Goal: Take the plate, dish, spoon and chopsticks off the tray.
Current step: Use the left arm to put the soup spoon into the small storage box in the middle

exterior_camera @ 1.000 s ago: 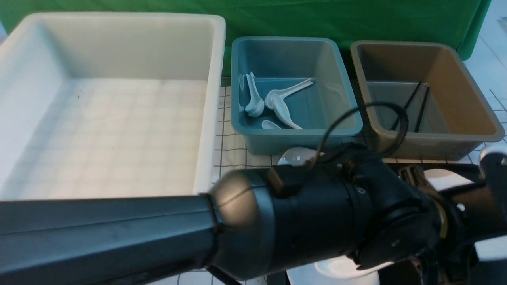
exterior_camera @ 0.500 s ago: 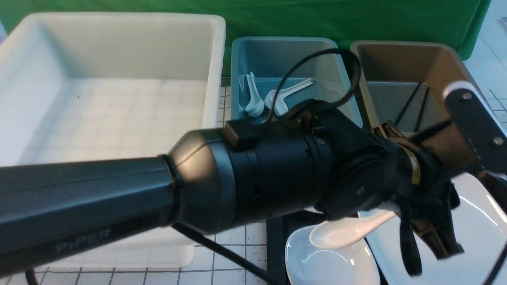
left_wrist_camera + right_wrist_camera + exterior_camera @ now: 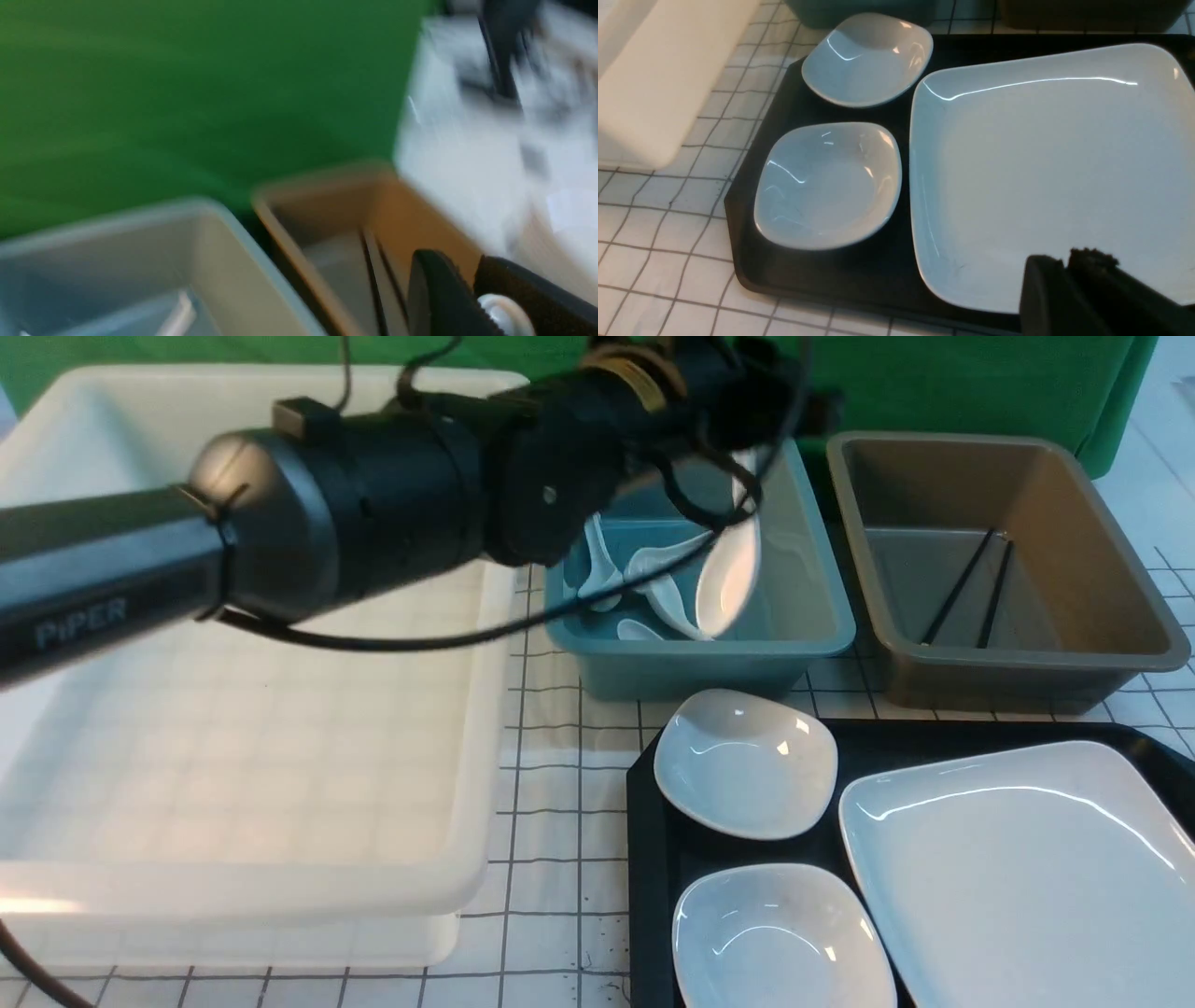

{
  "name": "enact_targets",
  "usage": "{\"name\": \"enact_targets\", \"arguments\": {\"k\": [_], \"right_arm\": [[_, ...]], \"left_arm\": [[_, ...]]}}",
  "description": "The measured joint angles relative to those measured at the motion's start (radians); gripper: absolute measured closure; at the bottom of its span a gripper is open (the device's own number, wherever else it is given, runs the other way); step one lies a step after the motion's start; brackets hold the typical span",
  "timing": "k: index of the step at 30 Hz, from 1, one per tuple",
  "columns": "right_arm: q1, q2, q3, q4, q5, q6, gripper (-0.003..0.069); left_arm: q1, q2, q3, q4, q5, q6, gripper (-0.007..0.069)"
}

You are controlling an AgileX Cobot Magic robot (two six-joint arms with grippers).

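Observation:
My left gripper (image 3: 744, 467) is shut on the handle of a white spoon (image 3: 728, 574), which hangs bowl-down over the blue tub (image 3: 803, 616). In the left wrist view the spoon's handle (image 3: 507, 315) shows between the fingers of the left gripper (image 3: 467, 268). The black tray (image 3: 653, 803) carries the large white plate (image 3: 1018, 877) and two small dishes (image 3: 744, 763) (image 3: 780, 938). A pair of black chopsticks (image 3: 962, 588) lies in the brown tub (image 3: 1102, 569). My right gripper (image 3: 1065, 263) hovers over a corner of the plate (image 3: 1041, 163), jaws slightly open and empty.
A big white tub (image 3: 261, 709) fills the left side. Several white spoons (image 3: 644, 579) lie in the blue tub. A green cloth (image 3: 934, 383) hangs behind the tubs. The table is white with a grid.
My left arm has lifted the spoon off the tray and swung it up and back over the blue tub. The right arm has stayed out of the front view.

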Motion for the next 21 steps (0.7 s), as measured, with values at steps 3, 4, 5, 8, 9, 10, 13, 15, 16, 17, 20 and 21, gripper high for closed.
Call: {"name": "enact_targets", "arguments": {"k": [3,4,5,8,9,10,13,15,16,17,20,21], "right_arm": [[0.0,0.0,0.0,0.0,-0.003,0.0,0.0545],[0.0,0.0,0.0,0.0,-0.003,0.0,0.0545],[0.0,0.0,0.0,0.0,-0.011,0.0,0.0544],[0.0,0.0,0.0,0.0,-0.026,0.0,0.0542],[0.0,0.0,0.0,0.0,-0.03,-0.001,0.054],[0.0,0.0,0.0,0.0,-0.033,-0.002,0.0539],[0.0,0.0,0.0,0.0,-0.056,0.0,0.0536],[0.0,0.0,0.0,0.0,-0.069,-0.001,0.0536],[0.0,0.0,0.0,0.0,-0.069,0.001,0.0536],[0.0,0.0,0.0,0.0,-0.072,0.0,0.0536],[0.0,0.0,0.0,0.0,-0.076,0.0,0.0533],[0.0,0.0,0.0,0.0,-0.076,0.0,0.0533]], "left_arm": [[0.073,0.0,0.0,-0.001,-0.137,-0.184,0.0552],[0.077,0.0,0.0,0.001,-0.137,-0.184,0.0552],[0.104,0.0,0.0,0.029,-0.185,-0.273,0.0552],[0.148,0.0,0.0,0.123,-0.216,-0.418,0.0552],[0.157,0.001,0.0,0.159,-0.219,-0.443,0.0552],[0.165,0.004,0.0,0.19,-0.226,-0.467,0.0552],[0.179,0.034,0.0,0.239,-0.261,-0.515,0.0552],[0.186,0.063,0.0,0.248,-0.292,-0.527,0.0552],[0.186,0.067,0.0,0.25,-0.296,-0.527,0.0552],[0.186,0.082,0.0,0.251,-0.313,-0.53,0.0552],[0.187,0.143,0.0,0.254,-0.374,-0.573,0.0552],[0.187,0.155,0.0,0.254,-0.379,-0.59,0.0552]]}}
